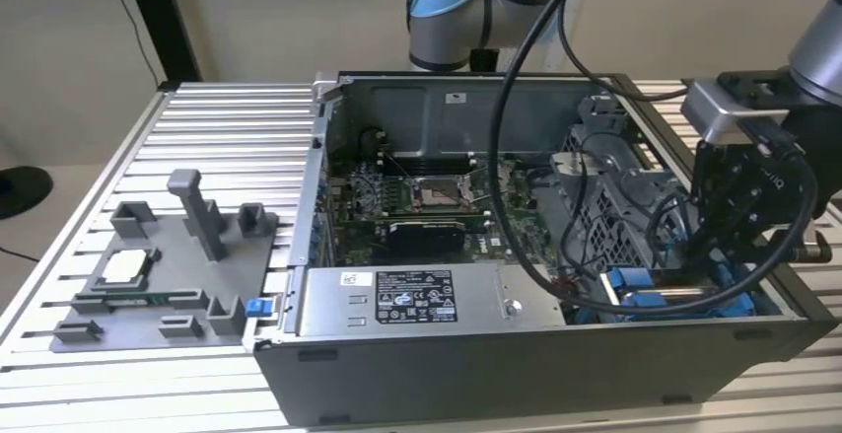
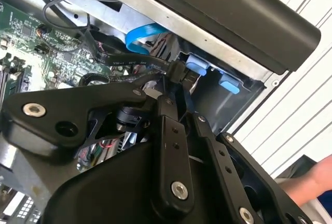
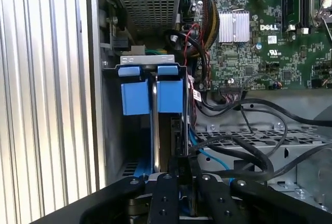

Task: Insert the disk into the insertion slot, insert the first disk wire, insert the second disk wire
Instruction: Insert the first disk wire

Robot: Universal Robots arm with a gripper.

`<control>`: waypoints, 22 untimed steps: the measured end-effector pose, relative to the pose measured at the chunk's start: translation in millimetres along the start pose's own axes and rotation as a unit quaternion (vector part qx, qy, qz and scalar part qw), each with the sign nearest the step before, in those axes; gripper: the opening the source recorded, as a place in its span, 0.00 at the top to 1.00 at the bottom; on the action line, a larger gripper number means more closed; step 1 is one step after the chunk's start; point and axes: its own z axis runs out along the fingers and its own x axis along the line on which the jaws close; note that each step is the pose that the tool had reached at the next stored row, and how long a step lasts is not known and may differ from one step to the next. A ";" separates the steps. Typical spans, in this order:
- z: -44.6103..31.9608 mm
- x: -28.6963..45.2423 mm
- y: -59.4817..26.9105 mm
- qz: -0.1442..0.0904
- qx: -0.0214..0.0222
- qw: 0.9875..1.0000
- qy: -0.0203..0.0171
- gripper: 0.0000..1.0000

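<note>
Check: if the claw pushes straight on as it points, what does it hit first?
Likely the blue disk carrier dead ahead; the black connector in the claw would touch it first. Depth unclear.

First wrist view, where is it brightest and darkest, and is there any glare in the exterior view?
First wrist view: the table is brightest, nearly washed out; the inside of the drive bay is in shadow. Exterior view: glare on the table slats; the computer case interior is dimmer.

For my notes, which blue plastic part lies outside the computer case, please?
The small blue plastic clip on the metal latch at the case's left end; the others sit inside, by the gripper.
</note>
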 end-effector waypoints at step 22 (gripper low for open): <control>-2.9 0.2 -1.7 -0.003 -0.006 1.000 0.000 1.00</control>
